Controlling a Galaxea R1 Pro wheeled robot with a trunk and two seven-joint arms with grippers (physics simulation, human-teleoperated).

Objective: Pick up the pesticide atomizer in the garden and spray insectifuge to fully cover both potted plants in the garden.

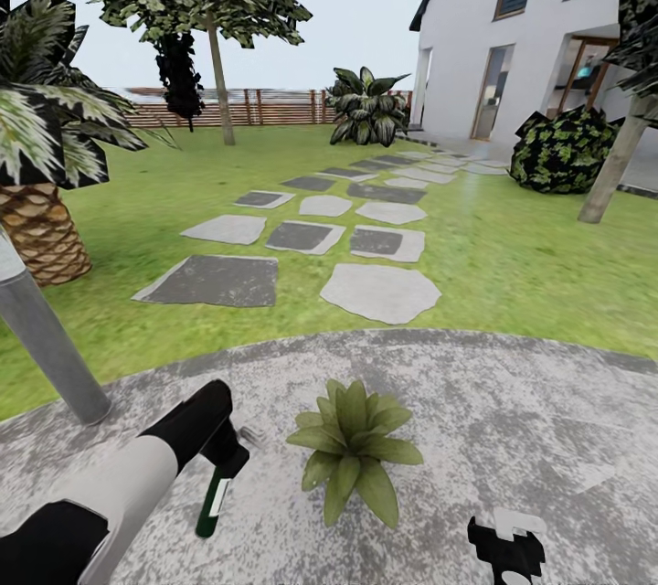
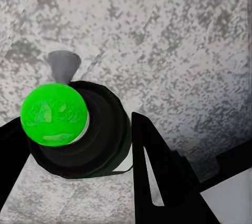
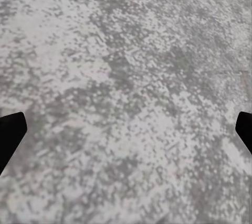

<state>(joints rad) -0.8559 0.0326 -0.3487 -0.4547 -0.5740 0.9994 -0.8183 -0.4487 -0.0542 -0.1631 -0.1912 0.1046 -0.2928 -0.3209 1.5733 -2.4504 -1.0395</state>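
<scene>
No readable text, label, brand, number or sign anywhere. Possibly a label on the white band of the atomizer [image 1: 216, 498], too small to read. Nothing legible on the house [image 1: 512, 46] or the patio [image 1: 512, 420].

Home garden, simulated.
Lawn [image 1: 512, 256] lying beside white house [image 1: 512, 27]; stepping stones [image 1: 379, 292] running from stone patio [image 1: 512, 420].

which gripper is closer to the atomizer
Left. The left gripper has its fingers around the atomizer, left of the plant. The right gripper hangs open to the right of the plant, over bare patio.
</scene>
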